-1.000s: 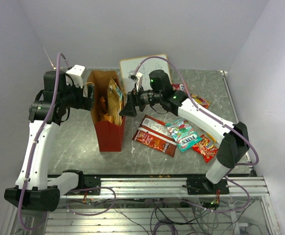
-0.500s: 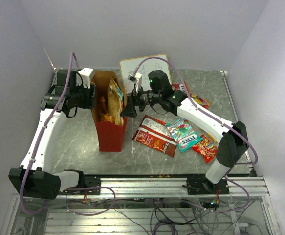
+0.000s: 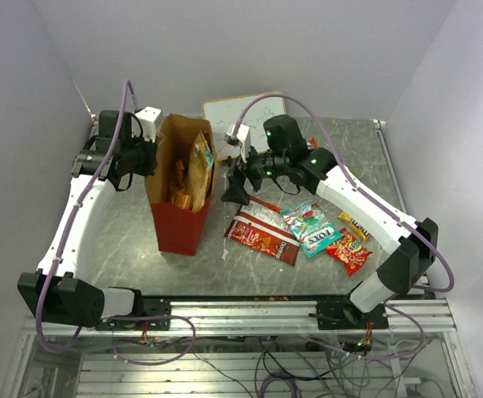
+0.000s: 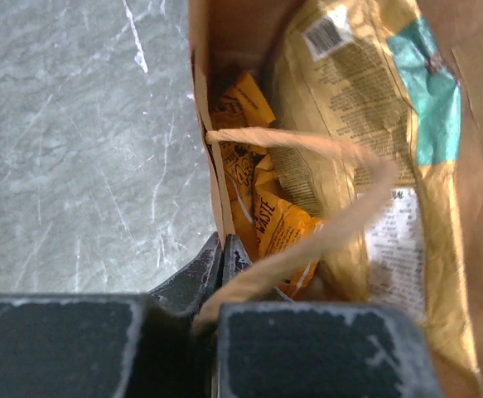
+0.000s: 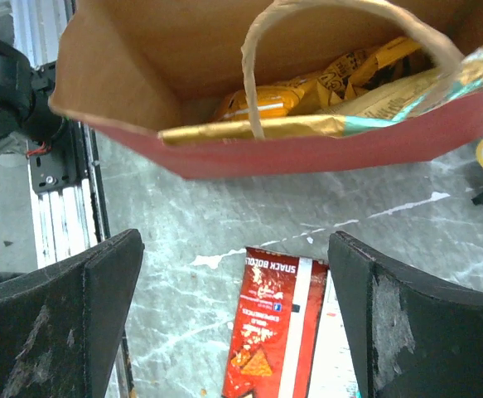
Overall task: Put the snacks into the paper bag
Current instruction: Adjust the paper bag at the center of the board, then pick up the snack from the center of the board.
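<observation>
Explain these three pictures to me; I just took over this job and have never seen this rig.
Two white robot arms are bolted at the near edge of the table. The overhead view shows both; the other two pictures come from cameras on their wrists. The left gripper pinches the rim of the paper bag, which already holds a gold packet and orange packets. The right gripper hangs open and empty over one end of the long red chip bag. A teal packet and a red packet lie beside it.

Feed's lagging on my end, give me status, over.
Left gripper shut on paper bag wall. Right gripper open, empty, above long red chip bag. Some snacks bagged, others on table. Nothing blocking.
</observation>
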{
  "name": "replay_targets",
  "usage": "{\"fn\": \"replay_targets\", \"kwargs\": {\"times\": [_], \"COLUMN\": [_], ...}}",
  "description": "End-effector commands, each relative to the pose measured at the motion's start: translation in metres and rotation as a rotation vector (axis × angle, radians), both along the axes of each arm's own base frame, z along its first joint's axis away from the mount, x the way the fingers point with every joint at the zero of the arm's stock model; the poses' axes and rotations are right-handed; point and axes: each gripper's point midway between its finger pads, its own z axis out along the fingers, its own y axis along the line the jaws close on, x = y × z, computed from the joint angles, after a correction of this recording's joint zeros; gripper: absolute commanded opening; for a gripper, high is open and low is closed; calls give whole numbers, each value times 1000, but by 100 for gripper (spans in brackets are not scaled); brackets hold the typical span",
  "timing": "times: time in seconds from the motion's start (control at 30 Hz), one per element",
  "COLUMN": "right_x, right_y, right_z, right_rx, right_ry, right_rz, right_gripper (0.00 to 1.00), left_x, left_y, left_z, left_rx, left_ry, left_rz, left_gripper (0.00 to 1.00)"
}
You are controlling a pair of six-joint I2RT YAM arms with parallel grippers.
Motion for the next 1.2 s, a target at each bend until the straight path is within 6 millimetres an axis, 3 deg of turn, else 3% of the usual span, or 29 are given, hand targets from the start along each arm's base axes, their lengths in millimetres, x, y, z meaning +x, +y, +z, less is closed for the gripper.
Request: {"fn": "replay_targets", "kwargs": {"times": [0.0, 0.17, 0.33, 0.6, 0.8, 1.0, 1.17], "right_x": [-14, -39, -50, 3, 43, 72, 85], "right_y": [-20, -38, -61, -108, -110, -113, -121], "right_z": [34, 52, 3, -80, -145, -186, -208], "right_rx": [14, 29, -70, -51, -144, -223, -287], "right_ry": [-88, -155, -153, 29, 205, 265, 296], "right_rz": [32, 108, 135, -91, -190, -239, -219], "right_gripper": [95, 95, 93, 89, 84, 83, 84], "left_x": [15, 17, 10, 1, -9, -7, -4], "left_y": [-1, 0, -10, -16, -31, -26, -24], "left_z": [31, 30, 37, 52, 50, 47, 42], "left_rx": [27, 39, 9, 38, 2, 17, 21], "left_ry": [-105, -110, -131, -242, -259, -252, -238], "left_rz": [-27, -34, -99, -201, -298, -266, -253], "left_gripper": [7, 7, 7, 7, 7, 7, 7]}}
